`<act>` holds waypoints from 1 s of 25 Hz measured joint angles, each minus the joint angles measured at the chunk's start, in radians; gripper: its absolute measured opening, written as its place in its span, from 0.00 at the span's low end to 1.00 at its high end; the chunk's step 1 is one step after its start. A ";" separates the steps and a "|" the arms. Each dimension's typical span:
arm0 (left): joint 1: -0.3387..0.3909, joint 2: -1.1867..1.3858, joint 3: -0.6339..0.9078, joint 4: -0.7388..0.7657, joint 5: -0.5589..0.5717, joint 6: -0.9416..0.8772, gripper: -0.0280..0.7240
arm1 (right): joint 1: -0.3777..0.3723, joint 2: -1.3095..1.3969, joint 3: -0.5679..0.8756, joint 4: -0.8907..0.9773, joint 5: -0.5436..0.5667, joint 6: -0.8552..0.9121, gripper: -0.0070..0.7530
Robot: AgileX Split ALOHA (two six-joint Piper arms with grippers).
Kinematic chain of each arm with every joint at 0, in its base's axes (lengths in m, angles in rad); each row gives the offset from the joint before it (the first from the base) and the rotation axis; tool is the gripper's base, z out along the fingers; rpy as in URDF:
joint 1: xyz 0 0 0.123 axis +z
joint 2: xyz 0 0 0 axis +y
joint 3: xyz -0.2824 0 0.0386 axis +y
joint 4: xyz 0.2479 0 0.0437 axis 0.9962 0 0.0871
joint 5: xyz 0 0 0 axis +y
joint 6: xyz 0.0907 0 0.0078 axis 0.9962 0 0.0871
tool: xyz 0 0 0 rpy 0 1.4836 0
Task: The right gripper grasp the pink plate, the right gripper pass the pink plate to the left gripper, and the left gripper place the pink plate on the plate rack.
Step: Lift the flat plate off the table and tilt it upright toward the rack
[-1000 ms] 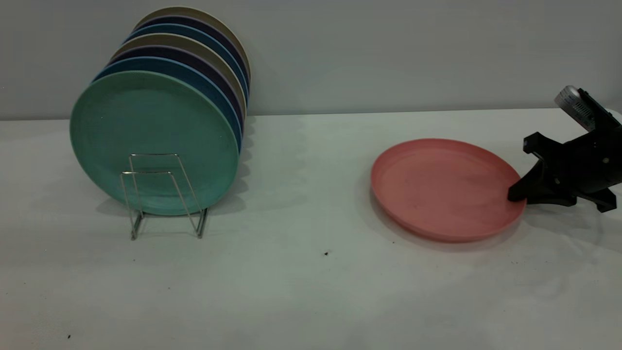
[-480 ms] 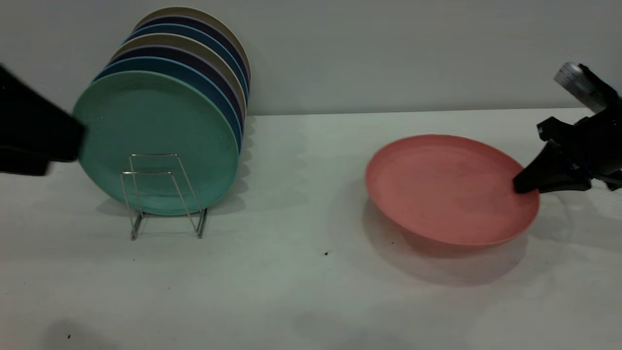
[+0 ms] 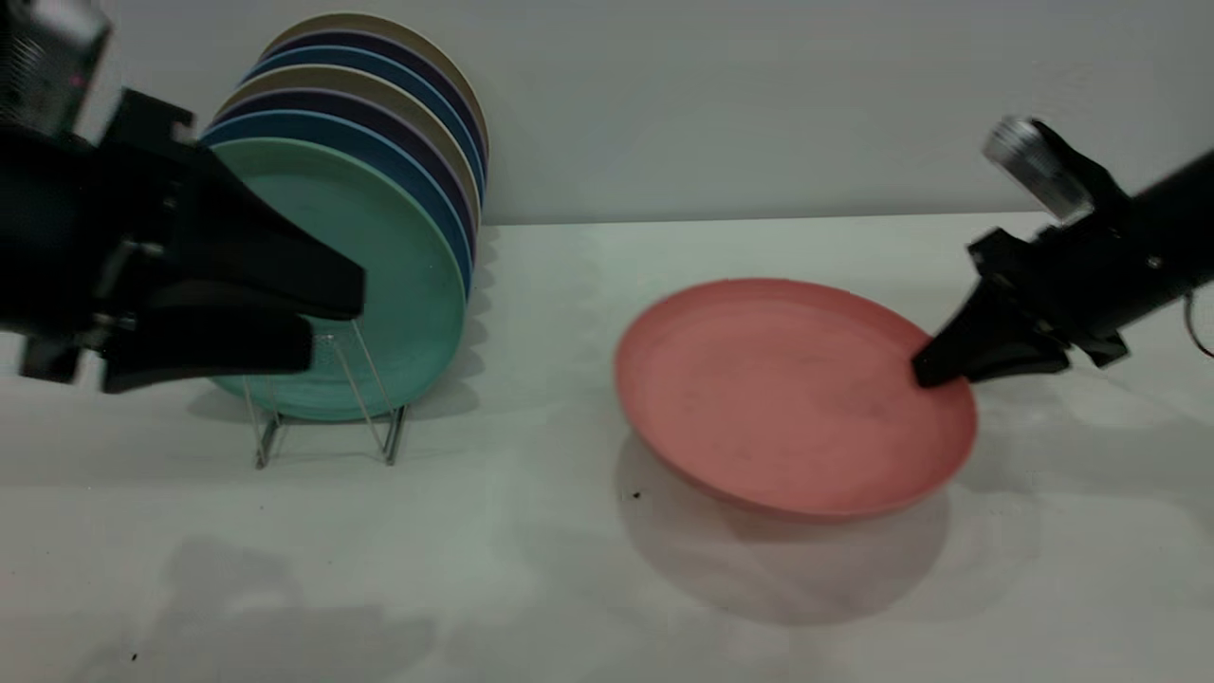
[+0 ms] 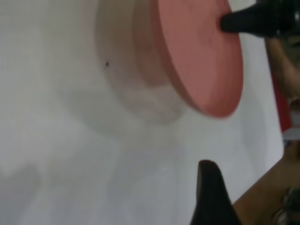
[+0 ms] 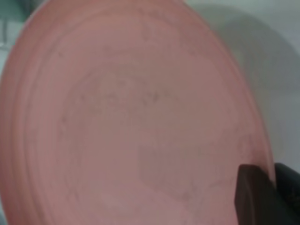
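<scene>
From my remote station I see the white table (image 3: 569,588) spread across the foreground, a small dark speck on it just beside the shadow that the pink plate (image 3: 787,398) casts. The plate hangs clear of the surface, tilted with its upper face toward the exterior camera and its far right rim raised. The right gripper (image 3: 934,368) reaches in from the right edge and pinches that rim, its pointed black fingers pressed onto the plate's edge; in the right wrist view one finger (image 5: 255,197) lies across the inner lip while the plate (image 5: 131,117) fills nearly the whole picture.

On the left, the left gripper (image 3: 332,318) juts in large and close to the camera, its two tapering fingers spread slightly apart and holding nothing, tips pointing toward the plate with open table between them. It partly covers the teal-green plate (image 3: 398,275) that stands foremost in the plate rack (image 3: 379,427). From the left wrist view I see the pink plate (image 4: 201,56) well apart from the one left fingertip (image 4: 211,187) that shows, with the right gripper (image 4: 234,22) clamped on its far edge.

Behind the teal-green plate a row of blue, dark purple and beige plates (image 3: 417,114) stands upright in the rack, close to the grey wall (image 3: 759,95).
</scene>
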State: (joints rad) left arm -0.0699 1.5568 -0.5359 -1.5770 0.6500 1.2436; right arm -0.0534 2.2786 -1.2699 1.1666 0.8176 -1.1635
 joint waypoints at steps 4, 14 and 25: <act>0.000 0.072 -0.002 -0.136 0.043 0.094 0.68 | 0.043 -0.039 0.000 0.021 0.009 -0.058 0.03; 0.000 0.121 -0.042 -0.173 0.050 0.121 0.68 | 0.051 -0.069 0.000 0.116 0.107 -0.119 0.03; 0.000 0.122 -0.042 -0.174 -0.002 0.127 0.68 | 0.162 -0.070 0.000 0.150 0.128 -0.118 0.03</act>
State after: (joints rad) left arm -0.0699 1.6790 -0.5775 -1.7506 0.6484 1.3709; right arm 0.1083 2.2085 -1.2699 1.3169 0.9460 -1.2819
